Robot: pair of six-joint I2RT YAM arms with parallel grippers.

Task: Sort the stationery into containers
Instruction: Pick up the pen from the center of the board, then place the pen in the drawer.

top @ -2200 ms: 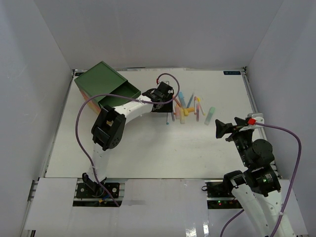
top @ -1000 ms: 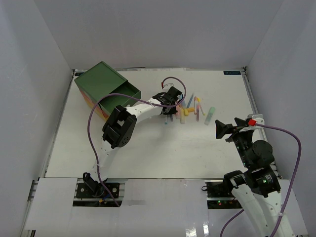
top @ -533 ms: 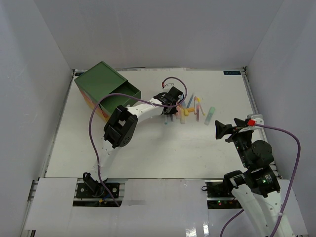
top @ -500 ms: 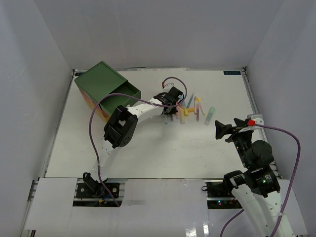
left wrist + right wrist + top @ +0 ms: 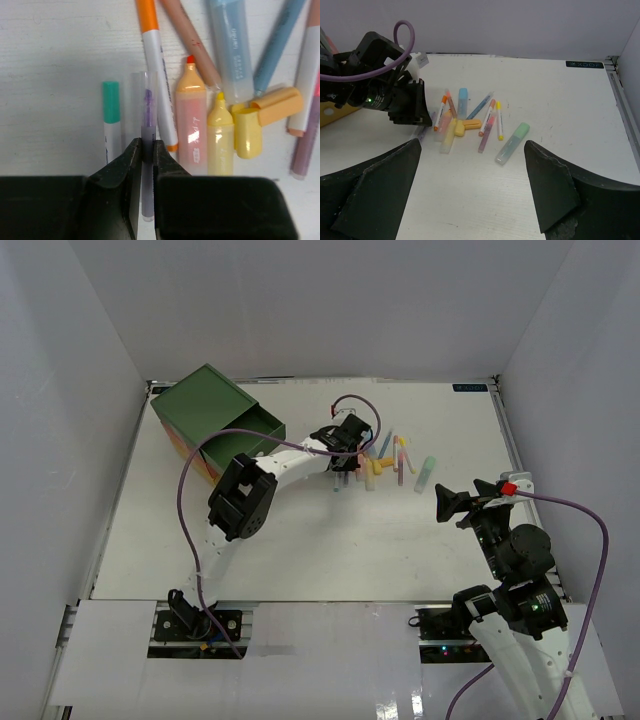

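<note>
Top external view: the left gripper point(image 5: 341, 468) is down on the white counter point(image 5: 300, 540) at the left edge of the scattered pile of pastel pens and markers point(image 5: 385, 458). The green-topped cube chest point(image 5: 200, 400) stands well apart at the far left with its green top drawer point(image 5: 243, 435) pulled out. The right gripper point(image 5: 447, 502) hangs off to the right, away from the pile.

Left wrist view: the left gripper point(image 5: 146, 150) is clamped on a thin clear-capped pen with purple ink point(image 5: 144, 97). A teal-capped white pen point(image 5: 111, 117) lies just beside one finger, and an orange-and-white pen point(image 5: 159, 80) ends by the other. The hold looks near the middle, but on lifting the slim barrel could tip or slip, and either neighbour could get dragged along.

Right wrist view: the right gripper point(image 5: 471, 145) has its fingers wide apart, holding nothing, looking across at the pile and a mint green marker point(image 5: 512, 143).
</note>
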